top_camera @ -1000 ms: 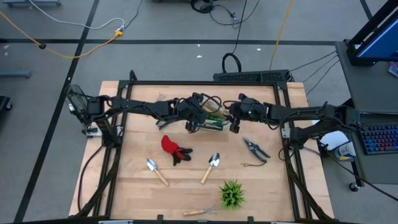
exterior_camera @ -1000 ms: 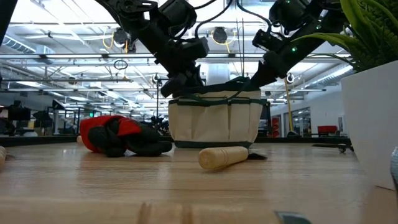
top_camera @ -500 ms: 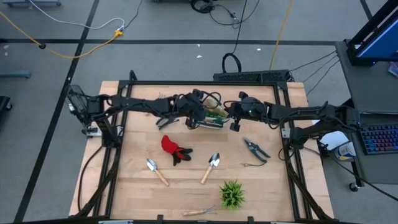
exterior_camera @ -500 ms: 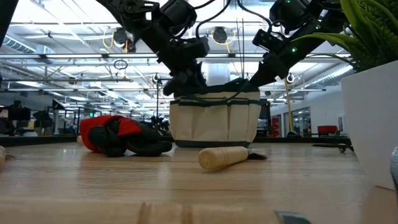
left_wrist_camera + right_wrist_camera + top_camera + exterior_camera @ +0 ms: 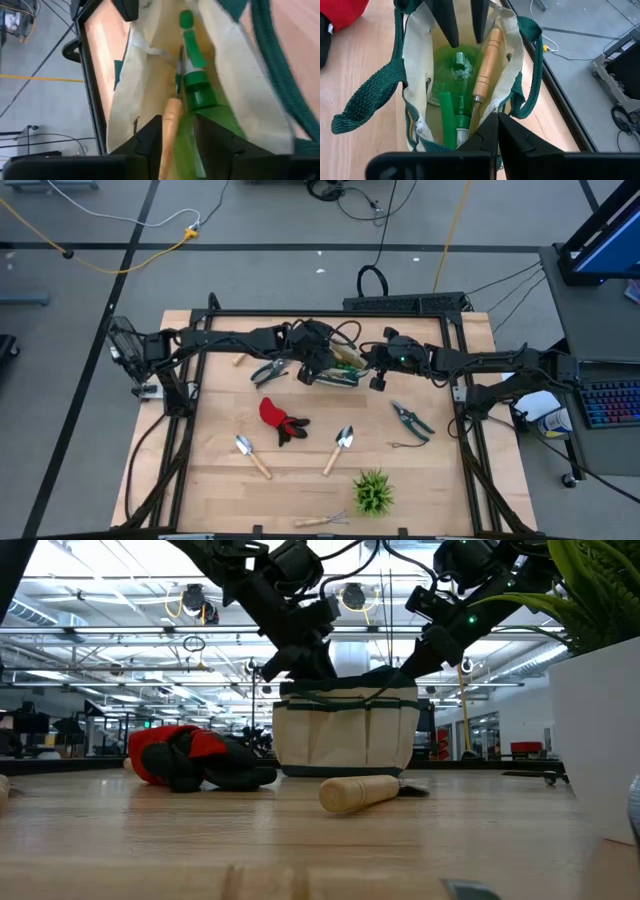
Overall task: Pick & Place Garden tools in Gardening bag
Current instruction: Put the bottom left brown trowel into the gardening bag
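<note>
**Two robot arms meet over a fabric gardening bag that already holds a wooden-handled tool**

Seen from above, a wooden table (image 5: 210,480) carries a small cream gardening bag (image 5: 338,372) with dark green trim, standing near the far middle. The left gripper (image 5: 312,366) hovers just over the bag's mouth; in the right wrist view its two dark fingers (image 5: 446,22) point down into the opening and stand apart, holding nothing. The right gripper (image 5: 377,376) is at the bag's other side, its fingers closed on the rim beside a green loop handle (image 5: 532,45), apparently keeping the mouth open.

Inside the bag lie a wooden-handled tool (image 5: 485,62) and a translucent green bottle-like object (image 5: 452,95), side by side.

Still on the table: a red-and-black glove (image 5: 280,420), two trowels (image 5: 252,456) (image 5: 340,448), pruning shears (image 5: 410,418) near the right arm, a second pair of shears (image 5: 268,370) just beside the left arm, and a small rake (image 5: 322,521) at the near edge beside a green spiky plant (image 5: 373,492).

The bag looks soft and likely to sag, so it probably needs holding open. The trowels and rake are likely stiff and light, best grasped mid-handle. The glove is limp and can be pinched anywhere. The shears look smooth and slippery, so the handles seem the safer hold.
</note>
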